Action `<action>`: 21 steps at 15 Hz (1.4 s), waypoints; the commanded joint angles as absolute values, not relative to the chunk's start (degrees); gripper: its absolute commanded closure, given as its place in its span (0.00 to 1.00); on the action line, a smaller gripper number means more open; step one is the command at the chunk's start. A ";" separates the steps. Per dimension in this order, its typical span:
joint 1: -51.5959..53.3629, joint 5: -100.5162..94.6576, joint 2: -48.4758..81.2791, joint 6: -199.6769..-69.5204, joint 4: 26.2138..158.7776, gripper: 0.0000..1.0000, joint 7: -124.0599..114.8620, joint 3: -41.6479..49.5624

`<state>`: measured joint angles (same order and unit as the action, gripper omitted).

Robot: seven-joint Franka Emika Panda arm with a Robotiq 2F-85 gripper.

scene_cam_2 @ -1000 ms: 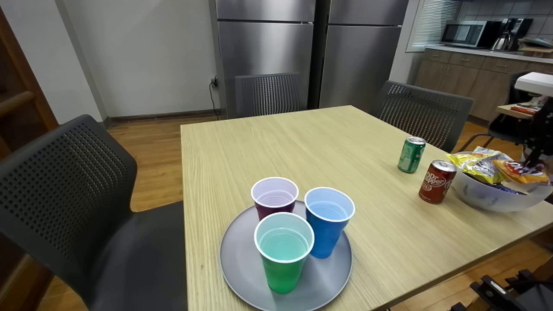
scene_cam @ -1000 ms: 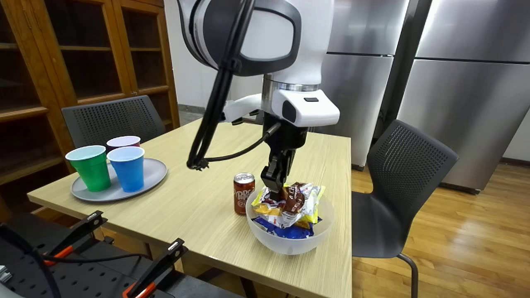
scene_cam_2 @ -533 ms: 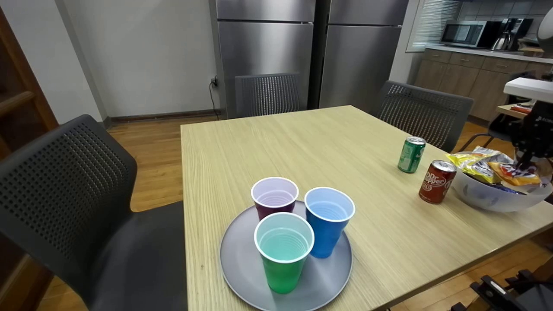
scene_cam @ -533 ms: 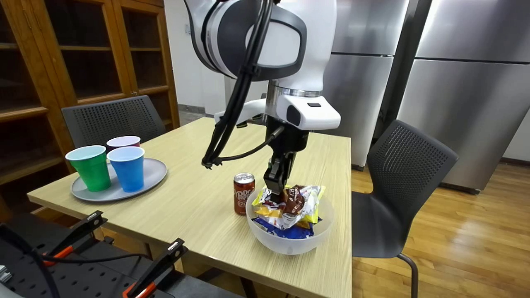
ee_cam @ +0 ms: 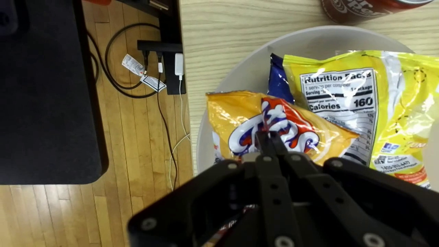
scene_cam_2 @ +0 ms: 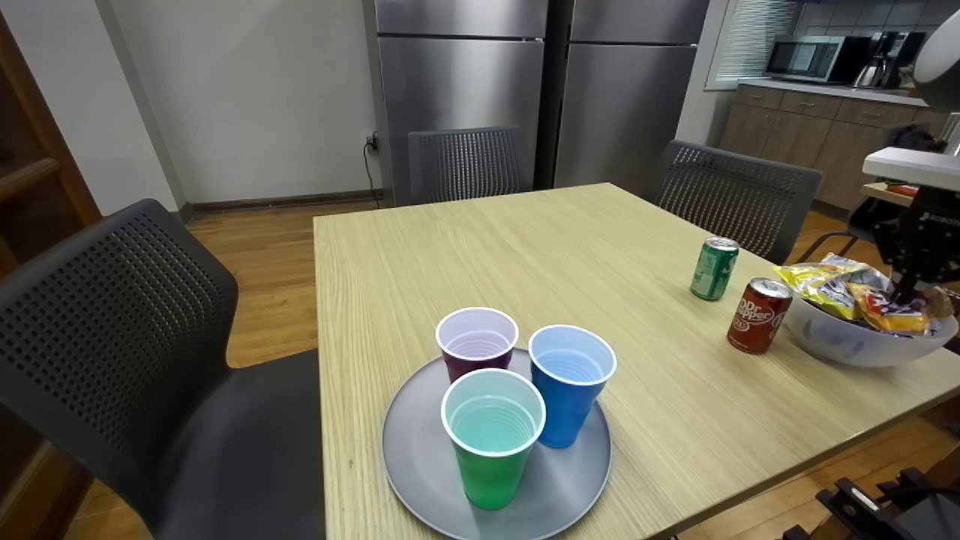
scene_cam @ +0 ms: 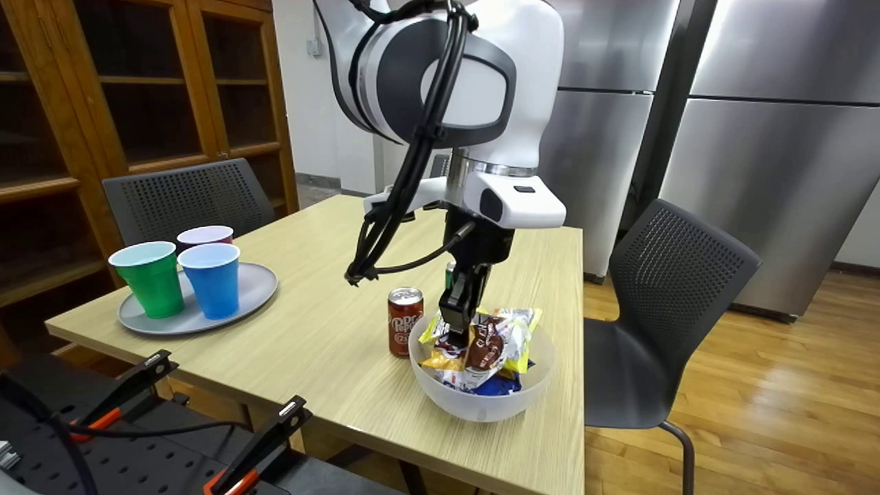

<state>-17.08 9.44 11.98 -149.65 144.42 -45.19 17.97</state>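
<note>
My gripper (ee_cam: 268, 135) is shut, its fingertips pinching a fold of the orange snack bag (ee_cam: 291, 128) with red and white lettering. That bag lies on the heap in a frosted white bowl (scene_cam: 481, 405), and the gripper points down into it in both exterior views. Beside the orange bag, a yellow bag (ee_cam: 404, 103) shows its nutrition label in the wrist view. A dark blue bag (ee_cam: 278, 82) sticks out between them. In an exterior view a brown bag (scene_cam: 486, 346) leans against the gripper's side of the heap. Bags lower in the bowl are mostly hidden.
A red Dr Pepper can (scene_cam: 404, 326) stands close beside the bowl, a green can (scene_cam_2: 715, 268) further back. Three cups sit on a grey plate (scene_cam: 260, 289). Around the table (scene_cam_2: 465, 247) stand grey chairs, one (scene_cam: 677, 302) near the bowl.
My gripper has dropped slightly, with the orange bag moving along. The brown bag has turned and sunk, covering more of the blue bag. Cans and cups stayed put.
</note>
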 commanded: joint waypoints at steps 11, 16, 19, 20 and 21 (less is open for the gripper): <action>-15.25 10.60 13.64 -145.58 141.04 0.60 -46.41 19.41; -15.22 10.61 13.33 -145.73 140.98 0.23 -46.57 19.48; -15.21 10.69 12.92 -145.78 141.09 0.01 -46.44 19.43; -15.18 10.71 12.61 -145.87 141.21 0.00 -46.33 19.38; -15.11 10.65 12.37 -145.98 141.29 0.00 -46.33 19.38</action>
<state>-16.30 9.81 13.86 -147.82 141.63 -45.20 18.68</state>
